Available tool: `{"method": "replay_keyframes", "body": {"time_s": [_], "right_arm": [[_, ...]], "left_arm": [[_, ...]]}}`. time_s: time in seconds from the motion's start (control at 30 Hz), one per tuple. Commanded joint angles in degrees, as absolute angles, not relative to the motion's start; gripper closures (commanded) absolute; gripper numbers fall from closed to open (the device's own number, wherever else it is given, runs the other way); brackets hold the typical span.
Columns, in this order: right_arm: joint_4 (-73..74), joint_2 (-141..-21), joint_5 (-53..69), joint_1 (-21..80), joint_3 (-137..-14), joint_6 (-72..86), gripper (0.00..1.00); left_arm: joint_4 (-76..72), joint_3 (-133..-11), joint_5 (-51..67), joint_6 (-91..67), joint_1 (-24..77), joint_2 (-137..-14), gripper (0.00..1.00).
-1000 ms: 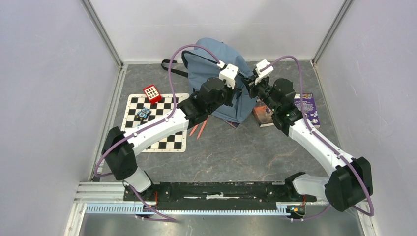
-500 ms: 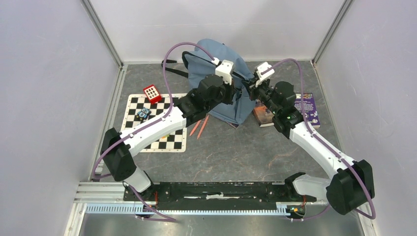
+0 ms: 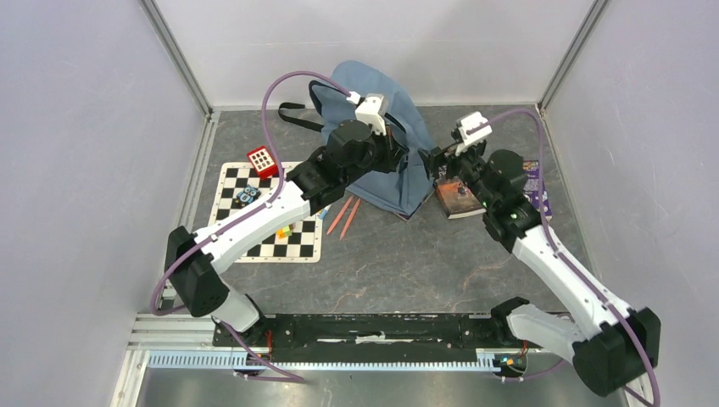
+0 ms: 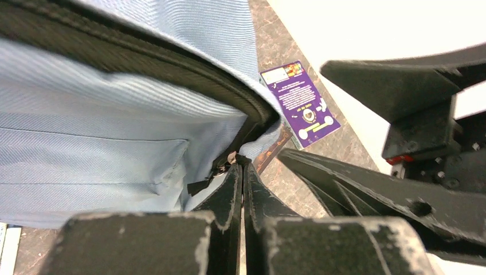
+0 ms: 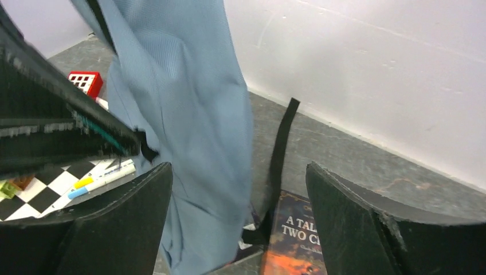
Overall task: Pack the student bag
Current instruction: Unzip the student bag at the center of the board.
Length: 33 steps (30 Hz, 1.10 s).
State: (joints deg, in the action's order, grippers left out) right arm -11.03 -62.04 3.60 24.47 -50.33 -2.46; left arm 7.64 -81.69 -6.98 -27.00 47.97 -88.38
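Presently the bag is seen slumped upright at the far middle of the counter, close to the back wall. Its zip pull is pinched, so far as can be told, at the very tips of the left hand, whose jaws are pressed fully together. The right hand is spread wide just beside the bag's right flank, and nothing is held in it.

So slight a hold may be lost. If the pull is drawn askew to the zip's line, it could be slipped from the tips. With no bracing given on the right, the whole bag may be dragged or tipped over instead of the zip being run. A black strap is hung close before the wide hand and could be caught if that hand is closed carelessly. The book at the bag's right foot could be shoved by sliding fabric, and the pencils near its front could be swept by the left arm.
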Motion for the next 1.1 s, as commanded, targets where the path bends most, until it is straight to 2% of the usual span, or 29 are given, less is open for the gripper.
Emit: {"method": "replay_keyframes", "body": {"time_s": [0.0, 0.17, 0.43, 0.77, 1.07], "right_arm": [[-13.2, -55.3, 1.49, 24.24, -44.65, -5.45, 0.08], [-18.42, -53.06, 3.79, 24.26, -37.9, -6.13, 0.06], [-26.3, -58.83, 6.78, 25.27, -36.57, -1.38, 0.04], [-31.54, -63.42, 0.36, 31.18, -36.64, -0.08, 0.02], [-32.55, -66.13, -10.52, 34.41, -37.25, -2.06, 0.02]], "left_arm": [[5.89, -82.44, -5.71, -30.23, 47.88, -84.97, 0.98], [6.06, -82.54, -4.46, -30.83, 47.88, -84.8, 0.98], [6.33, -82.0, -3.98, -31.34, 47.89, -84.69, 0.98], [6.32, -82.44, -3.7, -31.2, 47.9, -85.08, 0.98], [5.47, -82.14, -3.91, -32.08, 47.9, -84.83, 0.98]]}}
